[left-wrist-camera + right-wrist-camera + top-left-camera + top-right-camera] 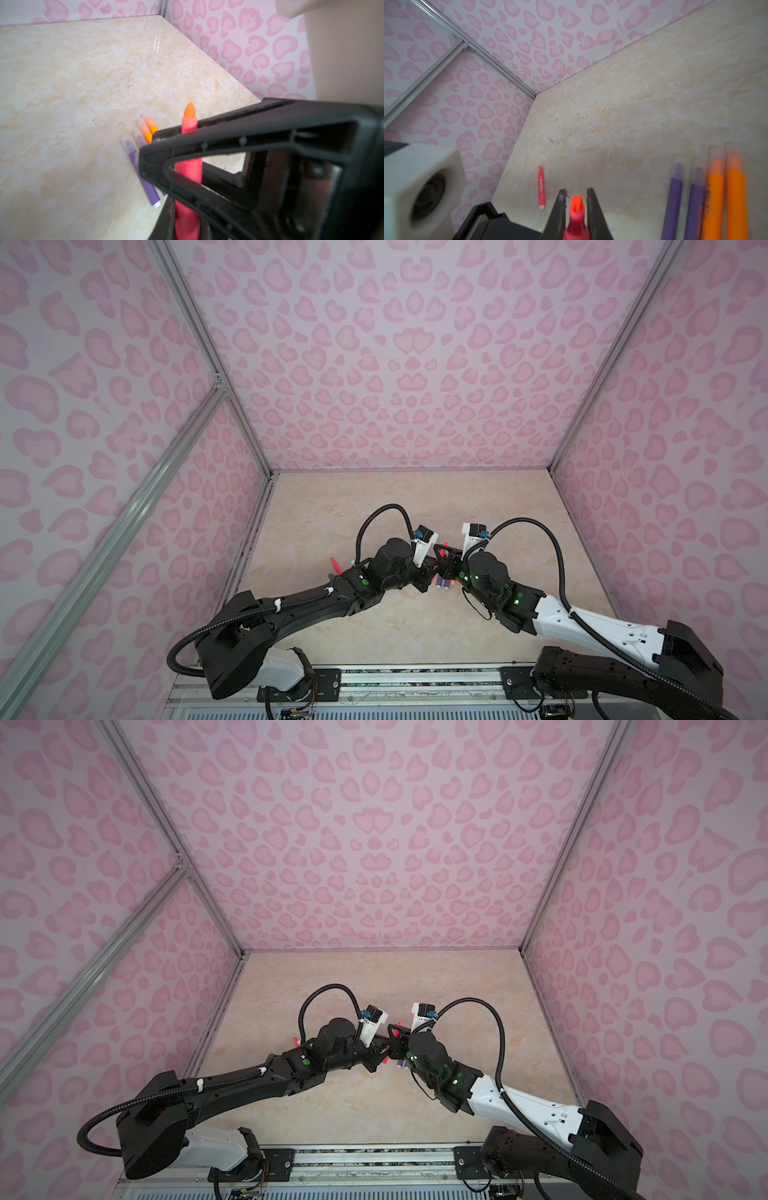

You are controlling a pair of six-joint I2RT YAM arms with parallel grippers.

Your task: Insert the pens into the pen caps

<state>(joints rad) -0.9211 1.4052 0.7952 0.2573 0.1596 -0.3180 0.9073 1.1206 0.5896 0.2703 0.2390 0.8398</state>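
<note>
Right wrist view: right claw clamps the pink-red pen (left claw clenched too, grip unclear)

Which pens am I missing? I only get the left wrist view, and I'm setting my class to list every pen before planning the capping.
Observer: A second pink-red pen lies flat on the left side of the table, apart from the four capped pens you see.
Operator: Is the left gripper alone on the held pink-red pen?
Observer: No, the right gripper is shut on it too, fingers flanking its tip.
Operator: Where is that?
Observer: Mid-table in both top views, where the two grippers meet.
</note>
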